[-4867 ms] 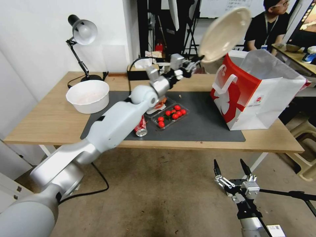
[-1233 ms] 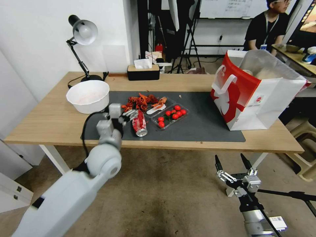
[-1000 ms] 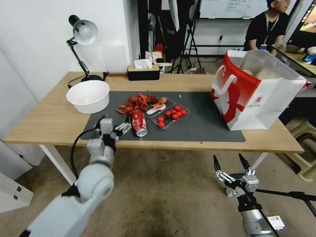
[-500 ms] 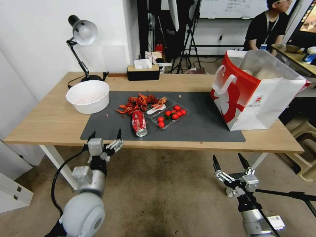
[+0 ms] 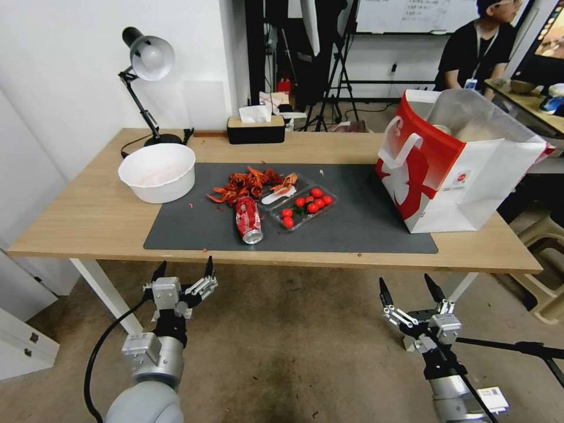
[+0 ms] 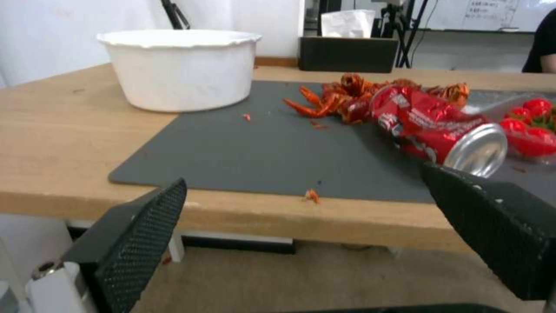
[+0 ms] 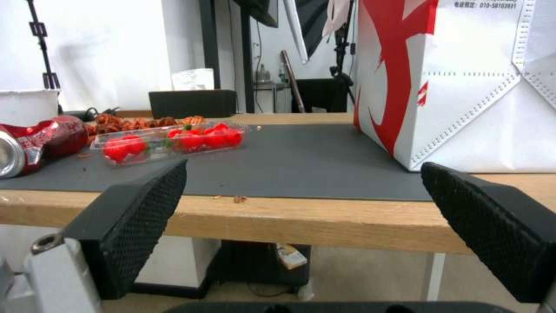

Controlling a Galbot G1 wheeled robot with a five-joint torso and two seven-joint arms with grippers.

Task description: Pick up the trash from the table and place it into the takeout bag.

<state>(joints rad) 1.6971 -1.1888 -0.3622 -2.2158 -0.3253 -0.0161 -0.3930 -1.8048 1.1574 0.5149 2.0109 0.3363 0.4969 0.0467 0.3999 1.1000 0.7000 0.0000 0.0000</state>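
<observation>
Black desk lamp (image 5: 147,64) stands at 10 o'clock on the long light-wood surface (image 5: 94,217), w/ the large white plastic bowl (image 5: 157,171) just in front of it, partly over the dark grey mat (image 5: 194,229); prob. kept there since it isn't trash.

Left gripper (image 5: 183,275) hangs below the near edge at 7 o'clock, jaws spread, nothing in them, aimed up toward the crushed red soda can (image 5: 248,218). The can lies on its side on the mat, closed silver end toward the robot, touching the heap of red crayfish shells (image 5: 247,181) behind it. Print on the can isn't legible.

Clear plastic tray of red cherry tomatoes (image 5: 304,205) sits just right of the can.

Right gripper (image 5: 410,288) waits low at 5 o'clock, jaws spread, empty.

Large red-and-white paper takeout bag (image 5: 452,164) stands upright at 2 o'clock, mouth open to receive trash, something pale already inside. Small red logo on its white side; the right wrist view shows "010-58103831" printed near its top.
</observation>
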